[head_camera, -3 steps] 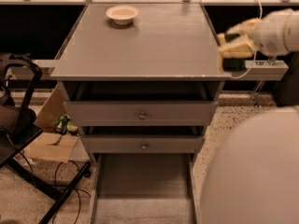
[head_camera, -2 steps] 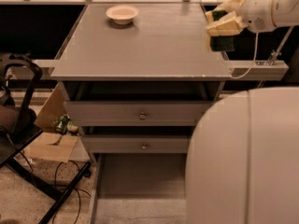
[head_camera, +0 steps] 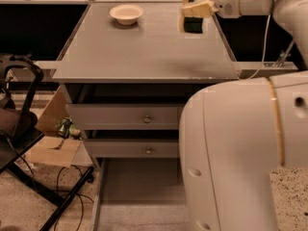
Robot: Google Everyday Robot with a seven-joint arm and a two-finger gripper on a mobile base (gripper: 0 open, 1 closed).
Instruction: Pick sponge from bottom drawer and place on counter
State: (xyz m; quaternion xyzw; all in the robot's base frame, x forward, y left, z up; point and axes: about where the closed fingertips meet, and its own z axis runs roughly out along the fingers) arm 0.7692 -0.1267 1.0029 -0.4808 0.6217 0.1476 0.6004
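Pincer (head_camera: pixel 196 5) clamped on yellow foam sponge with dark green scouring face (head_camera: pixel 193 23), over far right of flat grey bench (head_camera: pixel 144 52). Grey bottom drawer (head_camera: pixel 139 191) open.

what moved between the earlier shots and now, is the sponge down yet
The gripper, shut on the sponge, carried it left and toward the back, from beyond the right edge of the counter to above its far right corner. The sponge is not released yet. The bowl stayed put and the bottom drawer stayed pulled out.
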